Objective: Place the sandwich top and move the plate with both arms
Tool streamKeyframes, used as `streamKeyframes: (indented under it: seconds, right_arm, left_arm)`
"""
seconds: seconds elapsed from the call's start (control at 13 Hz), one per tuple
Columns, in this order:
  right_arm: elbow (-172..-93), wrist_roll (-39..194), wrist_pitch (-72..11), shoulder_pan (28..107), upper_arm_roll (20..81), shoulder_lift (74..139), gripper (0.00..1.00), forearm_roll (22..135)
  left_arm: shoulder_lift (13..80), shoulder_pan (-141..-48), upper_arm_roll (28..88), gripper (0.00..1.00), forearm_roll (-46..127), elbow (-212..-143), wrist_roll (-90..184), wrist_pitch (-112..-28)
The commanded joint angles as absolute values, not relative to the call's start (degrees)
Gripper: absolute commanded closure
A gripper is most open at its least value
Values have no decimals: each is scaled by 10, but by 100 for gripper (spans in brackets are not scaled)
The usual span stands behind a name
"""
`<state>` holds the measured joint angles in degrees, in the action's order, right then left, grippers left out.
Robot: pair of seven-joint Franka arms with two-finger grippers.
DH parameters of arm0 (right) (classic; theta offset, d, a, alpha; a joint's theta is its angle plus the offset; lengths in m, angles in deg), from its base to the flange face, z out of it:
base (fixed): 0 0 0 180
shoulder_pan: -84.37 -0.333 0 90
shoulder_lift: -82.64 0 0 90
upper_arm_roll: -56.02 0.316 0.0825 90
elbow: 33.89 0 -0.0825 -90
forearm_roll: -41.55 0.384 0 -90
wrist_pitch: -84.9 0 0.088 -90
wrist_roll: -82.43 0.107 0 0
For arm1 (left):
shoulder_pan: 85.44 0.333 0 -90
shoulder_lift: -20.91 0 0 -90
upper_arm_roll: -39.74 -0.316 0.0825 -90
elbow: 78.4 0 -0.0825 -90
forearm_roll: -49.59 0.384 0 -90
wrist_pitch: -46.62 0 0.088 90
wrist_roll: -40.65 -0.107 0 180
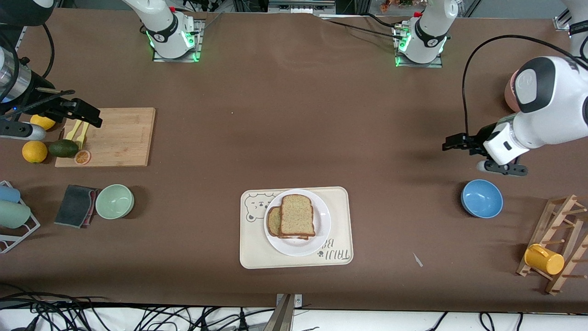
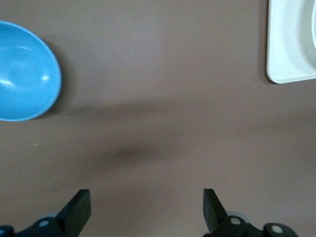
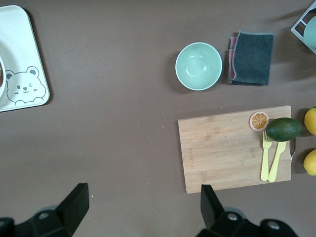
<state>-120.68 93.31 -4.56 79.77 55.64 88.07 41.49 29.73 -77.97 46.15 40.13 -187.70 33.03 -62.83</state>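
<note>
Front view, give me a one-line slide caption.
Bread slice tops the sandwich on the white plate in the tray; left gripper moves, open, while right gripper waits open, apart.

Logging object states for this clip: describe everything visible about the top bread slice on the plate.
The top bread slice is speckled tan wholegrain with a brown crust, squarish with a rounded top edge. It lies flat on a stack whose lower slice pokes out toward the right arm's end. The stack sits on the white plate on the cream bear tray. No end effector touches it.

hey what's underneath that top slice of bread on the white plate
Under the top bread slice another slice pokes out toward the right arm's end, on the white plate. Any filling between them is covered, apart from a thin dark edge.
</note>
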Motion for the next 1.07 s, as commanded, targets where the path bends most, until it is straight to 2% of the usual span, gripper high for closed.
streamKeyframes:
  seconds: [0.0,0.46,0.77,1.0]
  right_arm:
    - [-1191,931,-40,799,558,886,0,416]
    - [-1169,928,-33,797,559,891,0,416]
    - [-1169,924,-33,799,559,892,0,412]
    - [-1169,921,-33,802,558,892,0,413]
  left_arm:
    - [286,-777,462,0,466,-1823,394,-600]
    - [275,-769,443,0,484,-1701,426,-533]
    - [270,-780,440,0,503,-1687,477,-527]
    - [268,-815,408,0,509,-1686,477,-519]
